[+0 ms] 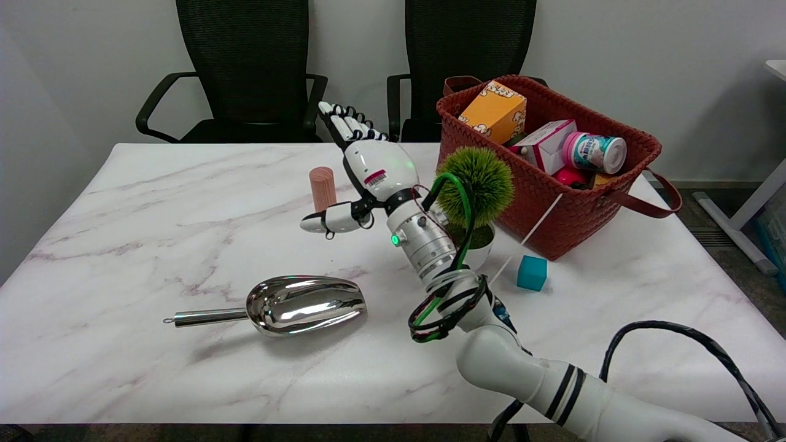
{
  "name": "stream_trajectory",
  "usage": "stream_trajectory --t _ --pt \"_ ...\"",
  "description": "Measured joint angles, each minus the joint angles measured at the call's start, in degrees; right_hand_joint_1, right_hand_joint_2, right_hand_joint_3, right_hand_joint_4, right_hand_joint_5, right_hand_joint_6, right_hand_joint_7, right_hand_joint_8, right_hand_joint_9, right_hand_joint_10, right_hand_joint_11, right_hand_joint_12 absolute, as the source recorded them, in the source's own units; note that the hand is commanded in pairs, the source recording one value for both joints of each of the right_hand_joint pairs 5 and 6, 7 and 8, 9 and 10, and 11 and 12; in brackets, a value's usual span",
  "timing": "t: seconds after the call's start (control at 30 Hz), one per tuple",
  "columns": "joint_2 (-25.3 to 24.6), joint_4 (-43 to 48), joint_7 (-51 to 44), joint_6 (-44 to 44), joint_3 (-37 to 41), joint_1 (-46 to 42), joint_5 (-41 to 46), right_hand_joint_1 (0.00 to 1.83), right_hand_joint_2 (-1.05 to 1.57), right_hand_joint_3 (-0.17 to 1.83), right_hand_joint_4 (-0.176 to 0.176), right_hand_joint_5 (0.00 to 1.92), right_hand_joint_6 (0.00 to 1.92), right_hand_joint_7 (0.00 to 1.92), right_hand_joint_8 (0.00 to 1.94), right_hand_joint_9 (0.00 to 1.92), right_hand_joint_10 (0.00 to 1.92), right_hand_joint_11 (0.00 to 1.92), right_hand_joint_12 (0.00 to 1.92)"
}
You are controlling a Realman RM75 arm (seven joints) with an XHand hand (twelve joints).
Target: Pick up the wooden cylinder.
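Hand: your right hand [368, 162] is spread wide, holding nothing.
Cylinder: the wooden cylinder [323, 188] stands upright on the bench [153, 245], just left of your palm.
Left: closing and lifting.

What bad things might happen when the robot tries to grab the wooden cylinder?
1. The cylinder stands upright, with the open right hand just beside it. A bump from the thumb might tip it, and it could roll away.
2. The plant sits right against the arm; a sideways swing may knock it over.
3. The scoop lies to the left of the arm, so a dropped cylinder could hit it.
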Motion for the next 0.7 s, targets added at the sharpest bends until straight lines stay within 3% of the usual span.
stream_trajectory --t 0.7 --pt "-3.42 -7.61 5.27 0.25 -0.43 4.49 11.21 0.89 0.75 -0.13 0.0 0.0 0.0 0.07 0.07 0.18 0.18 0.31 0.31"
